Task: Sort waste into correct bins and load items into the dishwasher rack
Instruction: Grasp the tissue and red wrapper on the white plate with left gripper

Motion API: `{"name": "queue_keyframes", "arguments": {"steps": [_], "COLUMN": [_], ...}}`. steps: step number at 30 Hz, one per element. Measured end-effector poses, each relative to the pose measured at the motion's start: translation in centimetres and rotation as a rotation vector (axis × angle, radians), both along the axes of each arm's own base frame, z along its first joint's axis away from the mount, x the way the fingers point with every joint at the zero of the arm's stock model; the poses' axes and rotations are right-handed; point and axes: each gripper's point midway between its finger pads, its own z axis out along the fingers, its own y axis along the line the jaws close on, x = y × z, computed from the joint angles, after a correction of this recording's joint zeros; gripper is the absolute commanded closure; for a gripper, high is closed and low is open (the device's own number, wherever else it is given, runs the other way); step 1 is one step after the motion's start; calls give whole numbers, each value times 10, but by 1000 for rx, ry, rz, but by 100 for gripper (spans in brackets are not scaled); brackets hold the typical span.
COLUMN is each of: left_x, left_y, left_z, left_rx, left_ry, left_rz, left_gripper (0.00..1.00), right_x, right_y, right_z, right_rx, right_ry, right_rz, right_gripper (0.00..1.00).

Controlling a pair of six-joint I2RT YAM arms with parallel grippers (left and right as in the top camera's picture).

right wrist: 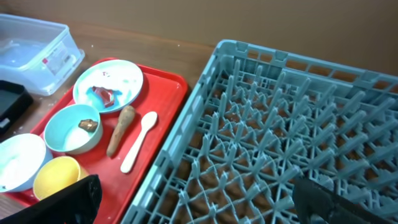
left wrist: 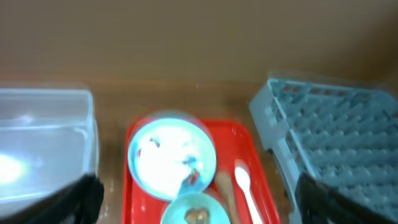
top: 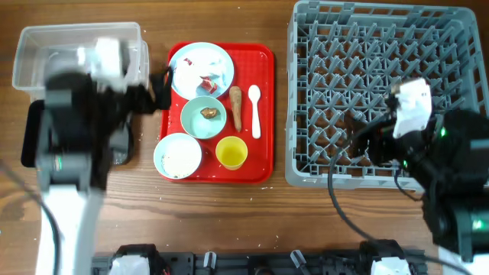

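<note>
At ten o'clock of the red tray [top: 260, 156], left gripper [top: 162, 90] is held released for waste [top: 197, 72]; right gripper [top: 365, 145] is held released over dishwasher rack [top: 382, 46].

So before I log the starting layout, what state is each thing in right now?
Plate: on red tray, paper and wrapper on it.
Middle bowl: upright, brown lump inside.
Front bowl: upright, rice inside.
Yellow cup: upright, looks empty.
Spoon: flat on the tray.
Food stick: flat beside spoon.
Rack: empty.
Clear tub: looks empty.
Left tool: open, holding nothing.
Right tool: open, holding nothing.
</note>
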Motion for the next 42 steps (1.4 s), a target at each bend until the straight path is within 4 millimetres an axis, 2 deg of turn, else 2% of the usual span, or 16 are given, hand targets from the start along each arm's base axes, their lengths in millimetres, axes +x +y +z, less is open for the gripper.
{"name": "queue_keyframes", "arguments": {"steps": [2,4,6,9,10,11,15,19,24,26,30,32,33,34,36,42], "left_x": [32,48,75,104,109,111,130,143,148,147,151,156,157,157,160,159], "left_y": [-16,-22,-32,-47,-53,-55,-58,-48,-36,-34,-32,-31,-31,-30,-29,-30], "left_z": [4,-16,-34,-79,-103,-119,-162,-205,-267,-284,-295,-297,-297,-297,-298,-299], "left_rx": [42,91,143,184,193,197,195,160,175,179,181,185,186,185,188,182], "left_ry": [123,259,348,426,478,510,560,637,742,770,774,762,758,757,753,757], "left_rz": [-56,-64,-70,-84,-98,-104,-93,7,123,147,173,181,184,186,194,199], "left_gripper": [0,0,0,0,0,0,0,0,0,2,22,53,64,82,96,96], "right_x": [7,10,13,15,17,18,20,23,25,27,32,34,35,36,36,36], "right_y": [6,10,12,15,15,15,15,16,16,16,17,19,20,20,21,21], "right_z": [-6,-14,-23,-35,-38,-41,-51,-58,-67,-72,-87,-93,-96,-98,-103,-104], "right_rx": [17,30,44,80,86,90,102,109,111,110,118,136,140,142,148,155], "right_ry": [37,75,117,183,196,209,256,288,324,345,402,432,444,454,475,482], "right_rz": [28,47,54,41,35,32,24,20,16,15,7,4,3,3,1,-4], "right_gripper": [0,1,0,0,1,1,0,0,0,0,0,1,1,1,1,1]}}
